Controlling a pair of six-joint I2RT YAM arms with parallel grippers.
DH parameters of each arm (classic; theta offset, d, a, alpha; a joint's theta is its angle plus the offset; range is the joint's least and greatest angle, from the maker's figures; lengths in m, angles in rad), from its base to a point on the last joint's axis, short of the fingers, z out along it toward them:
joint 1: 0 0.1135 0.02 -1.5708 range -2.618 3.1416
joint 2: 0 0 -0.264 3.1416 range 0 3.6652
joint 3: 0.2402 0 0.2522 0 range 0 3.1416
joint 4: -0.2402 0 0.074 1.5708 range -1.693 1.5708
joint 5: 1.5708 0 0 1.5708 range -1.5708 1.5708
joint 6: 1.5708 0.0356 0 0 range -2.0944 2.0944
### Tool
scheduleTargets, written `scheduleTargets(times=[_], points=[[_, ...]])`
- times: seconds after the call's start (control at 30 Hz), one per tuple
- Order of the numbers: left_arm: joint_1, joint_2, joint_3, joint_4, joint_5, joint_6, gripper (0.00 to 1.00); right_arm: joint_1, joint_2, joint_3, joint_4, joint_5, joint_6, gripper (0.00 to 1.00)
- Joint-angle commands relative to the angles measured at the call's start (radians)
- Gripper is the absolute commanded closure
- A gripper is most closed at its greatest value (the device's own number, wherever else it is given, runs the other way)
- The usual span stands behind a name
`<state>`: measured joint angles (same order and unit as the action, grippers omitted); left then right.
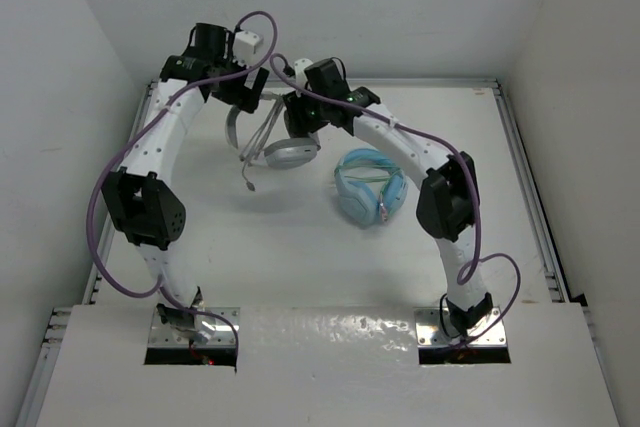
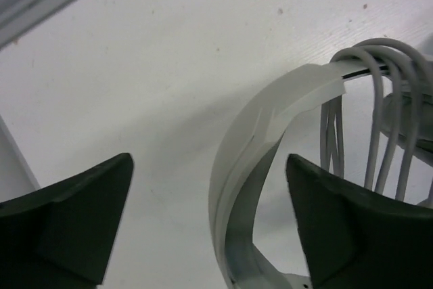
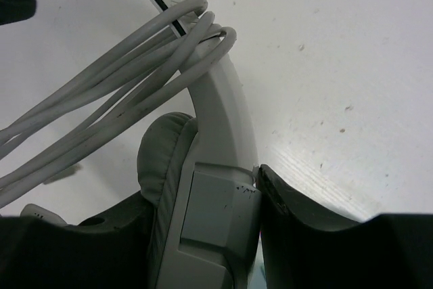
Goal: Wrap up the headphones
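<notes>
The white-and-grey headphones (image 1: pixel 284 152) are held up at the back middle of the table. My right gripper (image 1: pixel 300 115) is shut on one ear cup and its yoke, which shows in the right wrist view (image 3: pixel 213 211). The whitish cable (image 3: pixel 122 76) is looped several times over the headband; its plug end (image 1: pixel 248 185) hangs loose. My left gripper (image 1: pixel 242 97) is open, and its jaws stand on either side of the grey headband (image 2: pixel 247 160) without touching it. The cable loops (image 2: pixel 379 113) hang just right of it.
Light blue headphones (image 1: pixel 368 187) lie on the table right of centre, under the right arm. Raised rails (image 1: pixel 520 157) edge the white table, and white walls stand close on the left, back and right.
</notes>
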<state>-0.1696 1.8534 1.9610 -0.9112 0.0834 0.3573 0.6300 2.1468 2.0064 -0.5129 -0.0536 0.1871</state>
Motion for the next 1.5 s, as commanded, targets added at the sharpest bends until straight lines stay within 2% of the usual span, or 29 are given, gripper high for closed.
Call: scheduleTargets(times=[0.0,0.17,0.3,0.4,0.53,0.83,1.07,1.47], points=[[-0.013,-0.034,0.064,0.063,0.098,-0.033,0.01,-0.039,-0.019,0.026,0.022,-0.090,0.101,1.00],[-0.011,-0.056,0.098,0.058,0.153,-0.040,0.00,-0.075,0.041,0.057,0.036,-0.164,0.169,1.00],[-0.008,-0.088,0.095,0.061,0.133,-0.049,0.00,-0.079,0.073,0.052,0.047,-0.125,0.187,1.00],[-0.005,-0.131,0.061,0.080,0.107,-0.038,0.00,-0.084,0.078,0.032,0.062,-0.083,0.192,1.00],[0.004,-0.221,-0.078,0.109,0.062,-0.011,0.00,-0.116,0.045,-0.004,0.062,-0.049,0.190,1.00],[0.074,-0.362,-0.306,0.179,0.072,0.019,0.01,-0.199,-0.039,-0.075,0.074,0.076,0.158,1.00],[0.097,-0.384,-0.370,0.190,0.070,0.028,0.00,-0.202,-0.051,-0.093,0.056,0.210,0.092,1.00],[0.110,-0.390,-0.424,0.222,0.075,0.019,0.00,-0.141,-0.002,-0.193,0.085,0.242,0.127,1.00]])
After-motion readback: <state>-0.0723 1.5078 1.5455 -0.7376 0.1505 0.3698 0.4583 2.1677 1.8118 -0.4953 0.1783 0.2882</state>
